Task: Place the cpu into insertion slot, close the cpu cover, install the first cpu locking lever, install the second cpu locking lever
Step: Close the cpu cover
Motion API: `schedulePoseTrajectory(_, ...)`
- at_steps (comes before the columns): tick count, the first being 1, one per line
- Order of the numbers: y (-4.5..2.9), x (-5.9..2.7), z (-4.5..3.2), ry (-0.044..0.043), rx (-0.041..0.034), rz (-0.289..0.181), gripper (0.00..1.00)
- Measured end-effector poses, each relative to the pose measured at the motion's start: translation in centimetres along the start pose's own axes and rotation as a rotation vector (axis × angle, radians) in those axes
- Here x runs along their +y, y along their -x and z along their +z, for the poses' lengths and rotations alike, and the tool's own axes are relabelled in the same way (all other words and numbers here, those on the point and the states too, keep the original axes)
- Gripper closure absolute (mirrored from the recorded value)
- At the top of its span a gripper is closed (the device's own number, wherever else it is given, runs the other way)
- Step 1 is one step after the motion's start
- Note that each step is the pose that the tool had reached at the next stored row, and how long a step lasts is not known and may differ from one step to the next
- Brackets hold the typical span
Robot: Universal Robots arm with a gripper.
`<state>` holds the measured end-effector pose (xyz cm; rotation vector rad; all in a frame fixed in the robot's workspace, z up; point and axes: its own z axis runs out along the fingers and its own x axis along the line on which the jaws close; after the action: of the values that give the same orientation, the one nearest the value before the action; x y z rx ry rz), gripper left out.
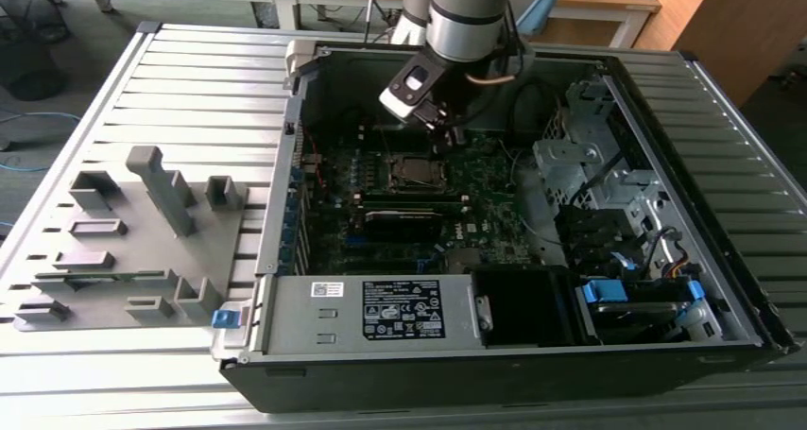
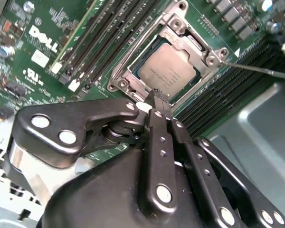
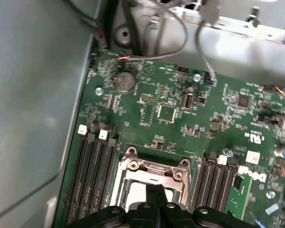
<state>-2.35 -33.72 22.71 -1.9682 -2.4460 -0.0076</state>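
Grey plastic fixtures (image 1: 127, 232) stand on the slatted metal desk (image 1: 189, 71) at the exterior view's left. Beside them lies the open computer case (image 1: 441, 387), with the green motherboard (image 1: 479, 180) inside. On the board the cpu (image 2: 168, 71) sits in the insertion slot (image 1: 413, 171), with the silvery cpu cover (image 2: 192, 45) framing it. The gripper (image 2: 157, 93) hangs just over the cpu's edge, its fingers pressed together with nothing between them. Metal drive bays (image 1: 592, 165) stand at the case's right.

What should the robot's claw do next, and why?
Probably nudge toward the thin lever and push it down: the chip already sits under the metal frame, the lever sticks out loose, and the shut gripper hovers at the frame's edge.
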Motion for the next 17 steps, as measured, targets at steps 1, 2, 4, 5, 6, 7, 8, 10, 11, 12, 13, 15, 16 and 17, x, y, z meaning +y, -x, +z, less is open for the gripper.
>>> schedulePoseTrajectory(1, 0.0, 0.0, 0.01, -0.0001, -0.0001, -0.019, 0.9)
schedulePoseTrajectory(2, 0.0, 0.0, 0.01, -0.0002, 0.0, -0.037, 0.9)
schedulePoseTrajectory(4, 0.0, 0.0, 0.03, -0.0003, 0.0, -0.073, 0.9)
schedulePoseTrajectory(5, 0.0, 0.0, 0.04, -0.0005, 0.0, -0.091, 0.9)
schedulePoseTrajectory(6, 0.0, 0.0, 0.05, -0.0005, 0.0001, -0.109, 0.9)
schedulePoseTrajectory(7, 0.0, 0.0, 0.05, -0.0006, 0.0001, -0.127, 0.9)
schedulePoseTrajectory(8, 0.0, 0.0, 0.06, -0.0007, 0.0001, -0.146, 0.9)
schedulePoseTrajectory(10, 0.0, 0.0, 0.08, -0.0009, 0.0002, -0.182, 0.9)
schedulePoseTrajectory(11, 0.0, 0.0, 0.09, -0.001, 0.0002, -0.2, 0.9)
schedulePoseTrajectory(12, 0.0, 0.0, 0.1, -0.0011, 0.0002, -0.218, 0.9)
schedulePoseTrajectory(13, 0.0, 0.0, 0.11, -0.0011, 0.0003, -0.236, 0.9)
schedulePoseTrajectory(15, 0.0, 0.0, 0.13, -0.0013, 0.0004, -0.273, 0.9)
schedulePoseTrajectory(16, 0.0, 0.0, 0.14, -0.0014, 0.0004, -0.292, 0.9)
schedulePoseTrajectory(17, 0.0, 0.0, 0.15, -0.0015, 0.0004, -0.309, 0.9)
